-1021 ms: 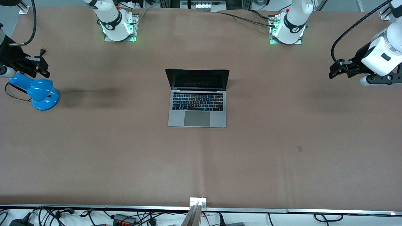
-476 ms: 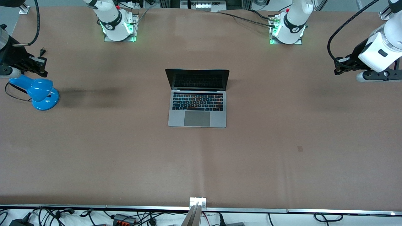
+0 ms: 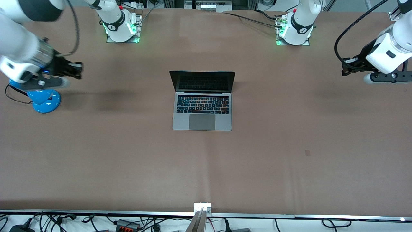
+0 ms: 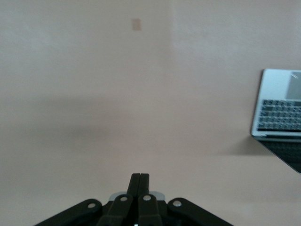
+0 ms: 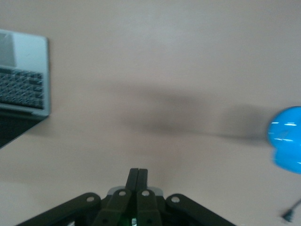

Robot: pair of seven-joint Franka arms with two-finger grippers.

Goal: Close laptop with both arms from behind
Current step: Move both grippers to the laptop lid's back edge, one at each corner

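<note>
The silver-grey laptop (image 3: 202, 111) stands open in the middle of the table, its dark screen upright and facing the front camera. It also shows at the edge of the left wrist view (image 4: 282, 117) and the right wrist view (image 5: 21, 89). My left gripper (image 3: 345, 68) is shut and empty, up in the air over the left arm's end of the table. My right gripper (image 3: 78, 70) is shut and empty, over the table between the blue lamp and the laptop. Both grippers are well apart from the laptop. In the wrist views the left fingers (image 4: 139, 181) and right fingers (image 5: 138, 176) are pressed together.
A blue desk lamp (image 3: 43, 100) with a black cord stands at the right arm's end of the table, partly under the right arm; it also shows in the right wrist view (image 5: 287, 139). A small dark mark (image 3: 307, 152) lies on the brown table cover. Cables lie along the table's near edge.
My right arm has swung in from the table's end toward the laptop, past the blue lamp. My left gripper has held almost still. The laptop has not moved.
</note>
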